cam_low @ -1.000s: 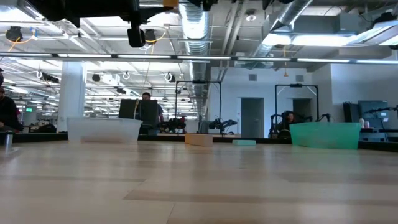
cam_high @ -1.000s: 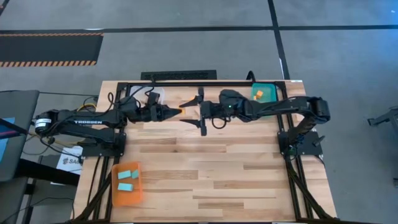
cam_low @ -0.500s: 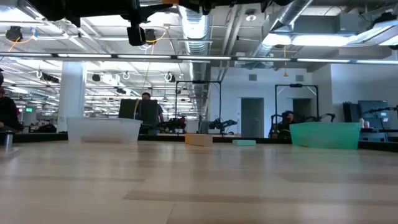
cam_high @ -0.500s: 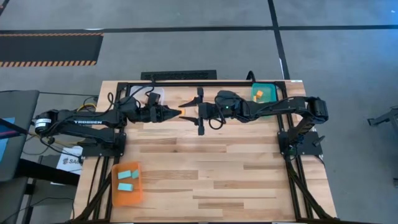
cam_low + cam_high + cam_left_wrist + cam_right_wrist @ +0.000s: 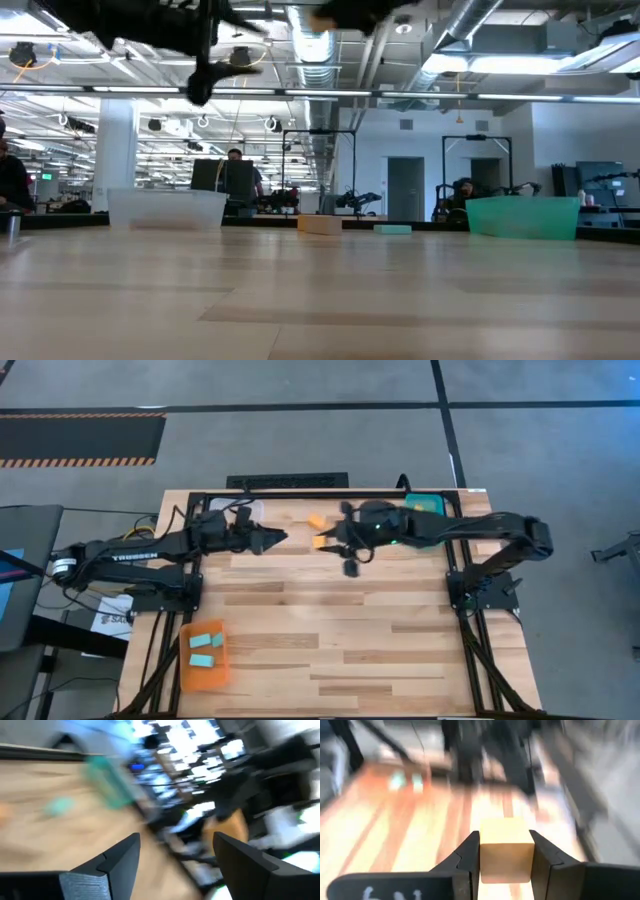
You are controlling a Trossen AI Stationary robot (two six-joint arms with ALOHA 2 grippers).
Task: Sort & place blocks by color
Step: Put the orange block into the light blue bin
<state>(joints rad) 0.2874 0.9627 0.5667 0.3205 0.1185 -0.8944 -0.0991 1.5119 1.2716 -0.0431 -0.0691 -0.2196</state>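
**Handover done: block now with the right claw**

Half a second earlier both claws met tip to tip over the far middle of the surface point(image 5: 330, 610), with an orange block between them. Now we saw them apart. The left claw point(image 5: 274, 538) had drawn back toward its own side, and its wrist view showed the fingers spread with nothing between them, so it had let go. The right claw point(image 5: 504, 840) was clenched on the block point(image 5: 504, 857) and had pulled back toward its own side.

For the task, we judged the pass complete. The block was on the arm that reaches the teal tray point(image 5: 430, 505) at the far right corner, which held orange pieces a second ago. Carrying it there looked like the next step.

The block was small, square-faced, plain and orange-yellow. It sat square between the two fingers, gripped on opposite sides, in the air above the surface and touching nothing else.

A second orange-tan block point(image 5: 317, 520) lay just beyond it on the surface, not yet sorted. In the low view a light blue block point(image 5: 392, 229) lay near it. Three light blue blocks point(image 5: 204, 649) sat in the orange tray point(image 5: 186, 670) at the near left.
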